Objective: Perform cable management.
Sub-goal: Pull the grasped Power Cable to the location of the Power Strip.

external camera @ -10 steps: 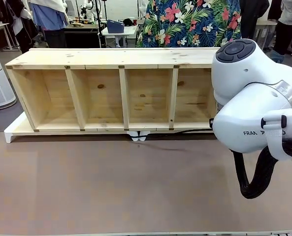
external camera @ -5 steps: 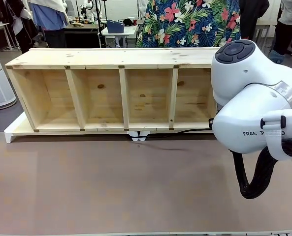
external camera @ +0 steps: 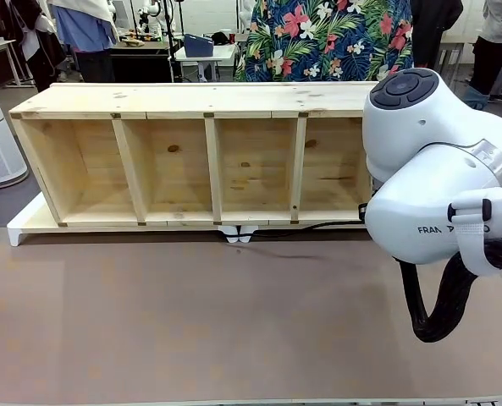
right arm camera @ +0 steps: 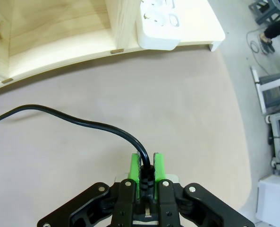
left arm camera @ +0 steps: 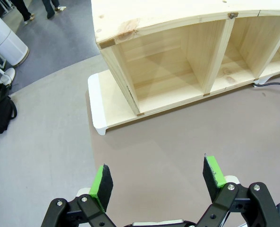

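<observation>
Near the desk's (external camera: 191, 321) right edge, the right hand (right arm camera: 147, 165) pinched the cable (right arm camera: 83, 122) between its green pads (right arm camera: 134, 168). From there the cord lay in a loose curve over the desk along the foot of the wooden shelf (external camera: 208, 161), close to a white power strip (right arm camera: 158, 23). Over the desk's left part, before the shelf's left end, the left hand (left arm camera: 159, 177) hung with fingers spread wide, holding nothing.
</observation>
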### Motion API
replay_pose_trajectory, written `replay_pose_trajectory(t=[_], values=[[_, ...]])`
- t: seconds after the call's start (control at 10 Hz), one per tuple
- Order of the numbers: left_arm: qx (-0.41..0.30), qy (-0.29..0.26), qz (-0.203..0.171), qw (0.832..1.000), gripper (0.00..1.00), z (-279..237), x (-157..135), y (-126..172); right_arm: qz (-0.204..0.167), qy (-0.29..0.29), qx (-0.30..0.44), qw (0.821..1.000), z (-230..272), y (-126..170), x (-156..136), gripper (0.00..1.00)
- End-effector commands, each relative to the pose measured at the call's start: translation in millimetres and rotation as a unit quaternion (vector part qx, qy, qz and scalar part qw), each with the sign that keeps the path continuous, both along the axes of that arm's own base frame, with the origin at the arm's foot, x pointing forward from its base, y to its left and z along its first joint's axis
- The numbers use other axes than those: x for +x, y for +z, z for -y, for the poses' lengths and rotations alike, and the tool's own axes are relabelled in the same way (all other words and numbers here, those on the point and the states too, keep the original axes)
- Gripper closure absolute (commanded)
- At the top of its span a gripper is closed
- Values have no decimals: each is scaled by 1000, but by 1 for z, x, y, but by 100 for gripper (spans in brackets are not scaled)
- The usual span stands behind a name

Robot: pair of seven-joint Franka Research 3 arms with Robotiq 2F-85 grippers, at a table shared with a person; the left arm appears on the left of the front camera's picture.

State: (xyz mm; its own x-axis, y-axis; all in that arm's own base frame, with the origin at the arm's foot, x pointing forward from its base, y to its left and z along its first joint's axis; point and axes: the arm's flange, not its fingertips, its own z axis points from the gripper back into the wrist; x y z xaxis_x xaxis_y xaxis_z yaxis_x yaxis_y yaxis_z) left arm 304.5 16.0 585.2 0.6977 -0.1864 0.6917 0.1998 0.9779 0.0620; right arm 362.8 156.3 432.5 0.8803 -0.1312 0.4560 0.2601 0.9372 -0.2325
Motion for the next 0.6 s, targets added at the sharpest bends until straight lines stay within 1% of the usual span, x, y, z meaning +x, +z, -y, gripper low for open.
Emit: replay_pose_trajectory(t=[0.0,0.2,0.5], values=[[-2,1,-3,1000,0,-1,0,0,-4,-9,-3,1000,11,-1,-1,85],[-2,1,-3,1000,0,-1,0,0,-7,-21,-10,1000,37,2,-4,85],[-2,1,-3,1000,0,-1,0,0,4,-20,-11,1000,71,11,-9,85]])
